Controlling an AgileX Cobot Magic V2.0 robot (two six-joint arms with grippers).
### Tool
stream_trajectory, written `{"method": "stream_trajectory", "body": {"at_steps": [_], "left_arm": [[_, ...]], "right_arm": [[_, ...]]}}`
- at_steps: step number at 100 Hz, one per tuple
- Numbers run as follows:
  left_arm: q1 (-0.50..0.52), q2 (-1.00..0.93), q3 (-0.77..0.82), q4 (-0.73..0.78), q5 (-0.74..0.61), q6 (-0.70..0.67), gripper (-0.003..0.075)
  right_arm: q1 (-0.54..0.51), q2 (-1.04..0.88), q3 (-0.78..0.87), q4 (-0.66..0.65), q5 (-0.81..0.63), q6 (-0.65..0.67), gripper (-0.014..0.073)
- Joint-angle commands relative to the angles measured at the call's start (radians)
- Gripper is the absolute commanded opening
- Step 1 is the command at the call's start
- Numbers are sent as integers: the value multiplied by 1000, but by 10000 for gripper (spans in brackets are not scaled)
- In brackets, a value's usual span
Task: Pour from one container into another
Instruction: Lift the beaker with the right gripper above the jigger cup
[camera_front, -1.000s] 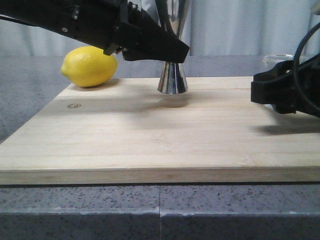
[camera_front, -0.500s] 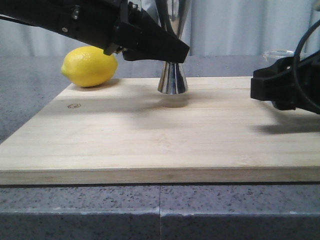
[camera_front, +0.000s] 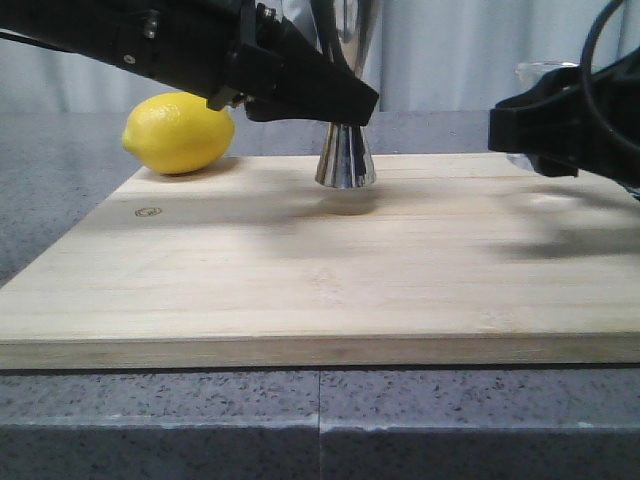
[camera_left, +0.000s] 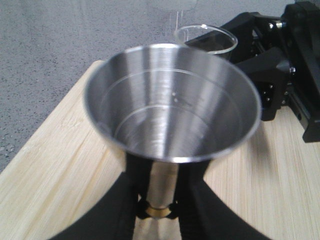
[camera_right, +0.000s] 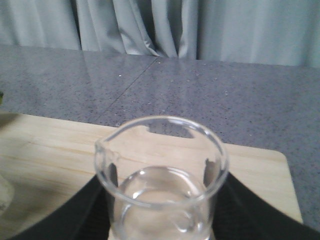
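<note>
The steel jigger stands upright on the wooden board, its open upper cone facing up. My left gripper is shut on its gold-banded waist. The clear glass beaker sits between the black fingers of my right gripper, which is shut on it. It is upright, with its pouring lip toward the jigger, and what looks like clear liquid lies at the bottom. In the front view the beaker's rim shows above the right gripper, raised off the board, well to the right of the jigger.
A yellow lemon lies at the board's far left corner, behind my left arm. The board rests on a grey speckled counter. Pale curtains hang behind.
My right gripper has risen off the board with the beaker and shifted slightly left toward the jigger. The left gripper and jigger have not moved.
</note>
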Motion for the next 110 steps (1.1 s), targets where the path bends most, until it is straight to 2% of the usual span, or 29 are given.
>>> {"method": "stream_trajectory", "body": {"at_steps": [1, 52, 72, 88, 110], "left_arm": [[-8, -54, -31, -69, 39, -3, 82], [-8, -54, -31, -69, 39, -3, 82], [-8, -54, -31, -67, 39, -3, 82], [-8, -54, -31, -67, 39, -3, 82], [-8, -54, -31, -67, 37, -3, 82]], "right_arm": [[-8, -34, -64, -24, -10, -40, 299], [-10, -53, -337, -24, 334, -250, 299], [-35, -60, -417, -30, 422, -280, 299], [-38, -88, -454, -93, 525, -310, 299], [-38, -152, -463, -162, 583, -327, 299]]}}
